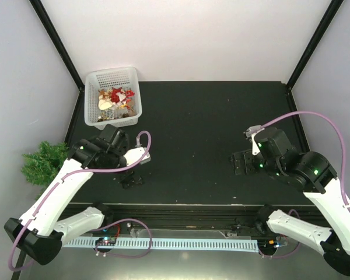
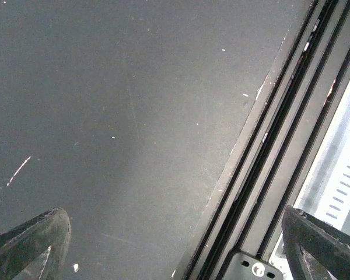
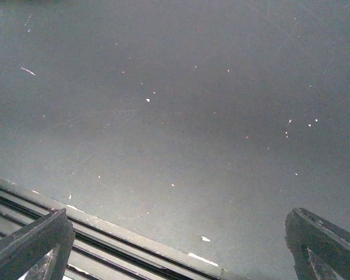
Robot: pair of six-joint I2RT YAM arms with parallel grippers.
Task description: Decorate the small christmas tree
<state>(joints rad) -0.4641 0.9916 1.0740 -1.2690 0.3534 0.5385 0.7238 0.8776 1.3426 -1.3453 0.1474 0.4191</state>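
Well short of the basket [image 1: 111, 71], left gripper [image 2: 175, 245] gapes empty, right gripper [image 3: 178, 245] too — we'd dip left in, pinching one ornament [image 1: 118, 96].

Under the matt black fingers [image 3: 35, 245], the surface [image 3: 181, 105] looked matt, dark, finely scratched; beyond them, the basket [image 1: 112, 72] was white mesh plastic.

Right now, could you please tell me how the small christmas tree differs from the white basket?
The small christmas tree is dark green and bushy; the basket is white open mesh. The tree stands by the table's left edge; the basket sits at its far left corner. The basket holds red and pale ornaments; the tree shows none. Both are on the left side.
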